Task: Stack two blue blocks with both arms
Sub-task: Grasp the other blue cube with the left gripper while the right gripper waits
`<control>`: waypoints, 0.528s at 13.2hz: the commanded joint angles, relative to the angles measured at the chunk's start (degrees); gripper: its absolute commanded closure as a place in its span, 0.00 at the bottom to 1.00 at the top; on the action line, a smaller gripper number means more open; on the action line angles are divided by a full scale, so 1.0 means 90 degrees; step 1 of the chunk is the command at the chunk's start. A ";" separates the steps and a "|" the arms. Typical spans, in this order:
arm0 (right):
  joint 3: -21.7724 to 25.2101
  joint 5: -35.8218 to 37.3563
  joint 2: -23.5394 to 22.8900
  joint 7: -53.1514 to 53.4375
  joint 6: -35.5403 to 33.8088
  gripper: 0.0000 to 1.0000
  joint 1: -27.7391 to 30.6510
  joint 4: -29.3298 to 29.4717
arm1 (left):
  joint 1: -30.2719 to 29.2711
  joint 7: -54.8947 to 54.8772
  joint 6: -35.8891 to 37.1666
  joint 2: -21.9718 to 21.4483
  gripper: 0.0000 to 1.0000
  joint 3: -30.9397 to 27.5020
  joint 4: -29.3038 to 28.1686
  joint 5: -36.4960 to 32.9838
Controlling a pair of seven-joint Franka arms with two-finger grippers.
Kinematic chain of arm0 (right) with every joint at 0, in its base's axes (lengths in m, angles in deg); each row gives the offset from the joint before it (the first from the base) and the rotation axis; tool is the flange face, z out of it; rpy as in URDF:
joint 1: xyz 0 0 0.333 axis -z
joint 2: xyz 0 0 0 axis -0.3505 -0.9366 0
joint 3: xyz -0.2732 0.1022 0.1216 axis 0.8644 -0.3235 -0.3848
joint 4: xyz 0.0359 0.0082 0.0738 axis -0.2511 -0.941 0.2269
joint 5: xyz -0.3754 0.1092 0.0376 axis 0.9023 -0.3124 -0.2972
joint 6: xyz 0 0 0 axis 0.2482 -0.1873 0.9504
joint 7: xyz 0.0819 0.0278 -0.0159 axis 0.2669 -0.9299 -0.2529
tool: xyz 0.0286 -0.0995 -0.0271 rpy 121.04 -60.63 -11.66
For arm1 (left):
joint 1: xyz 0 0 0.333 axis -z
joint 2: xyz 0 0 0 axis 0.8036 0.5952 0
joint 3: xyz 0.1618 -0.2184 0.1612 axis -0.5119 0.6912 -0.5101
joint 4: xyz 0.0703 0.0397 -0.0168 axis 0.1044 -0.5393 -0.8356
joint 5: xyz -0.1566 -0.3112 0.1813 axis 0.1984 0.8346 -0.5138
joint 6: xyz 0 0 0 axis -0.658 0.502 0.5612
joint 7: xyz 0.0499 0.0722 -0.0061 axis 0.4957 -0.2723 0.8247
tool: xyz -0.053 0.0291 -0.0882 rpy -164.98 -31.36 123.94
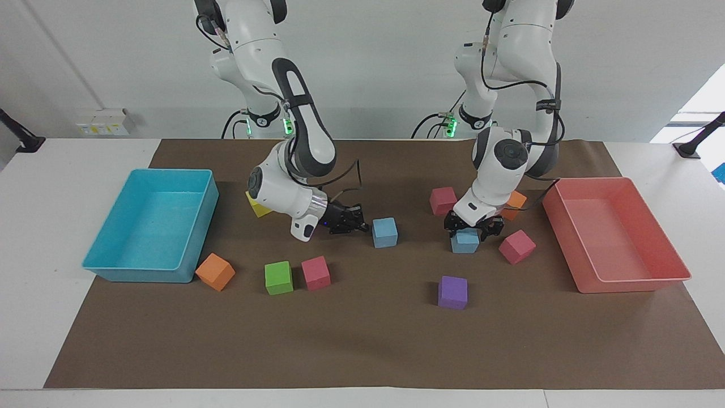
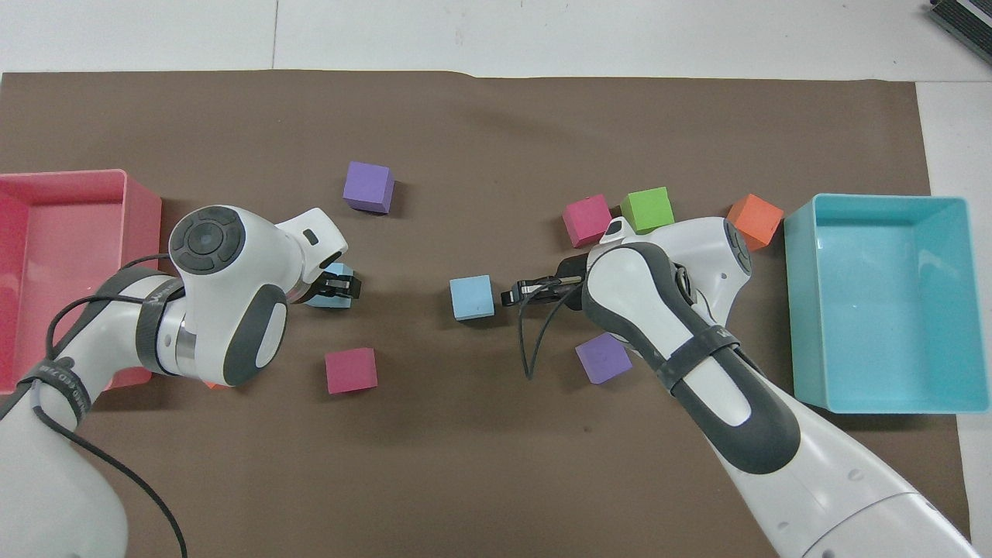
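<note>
Two sky-blue blocks lie on the brown mat. One (image 1: 384, 232) is mid-table and also shows in the overhead view (image 2: 472, 297). My right gripper (image 1: 358, 220) lies low and sideways, open, pointing at it with a small gap; it also shows in the overhead view (image 2: 513, 293). The other blue block (image 1: 465, 242) lies toward the left arm's end, partly covered in the overhead view (image 2: 332, 299). My left gripper (image 1: 474, 225) points down, open, with its fingers at the block's top; it also shows in the overhead view (image 2: 339, 285).
A turquoise tray (image 1: 144, 273) stands at the right arm's end, a pink tray (image 1: 628, 283) at the left arm's end. Purple (image 1: 452, 292), magenta (image 1: 516, 246) (image 1: 443, 200) (image 1: 315, 272), green (image 1: 278, 277), orange (image 1: 215, 271) and yellow (image 1: 257, 207) cubes lie around. Another purple cube (image 2: 603, 358) lies beside the right arm.
</note>
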 commanded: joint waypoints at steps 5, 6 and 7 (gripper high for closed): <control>-0.0021 -0.0210 0.0093 -0.0251 0.0194 1.00 -0.0014 -0.0220 | 0.0129 0.0519 0.0083 -0.0153 0.99 -0.0093 0.0195 -0.0010; -0.0021 -0.0210 0.0103 -0.0251 0.0194 1.00 -0.0014 -0.0220 | 0.0139 0.0568 0.0404 -0.0163 0.99 -0.0093 0.0428 -0.0010; -0.0021 -0.0210 0.0103 -0.0251 0.0194 1.00 -0.0014 -0.0220 | 0.0149 0.0579 0.0842 -0.0163 0.99 -0.0093 0.0711 -0.0010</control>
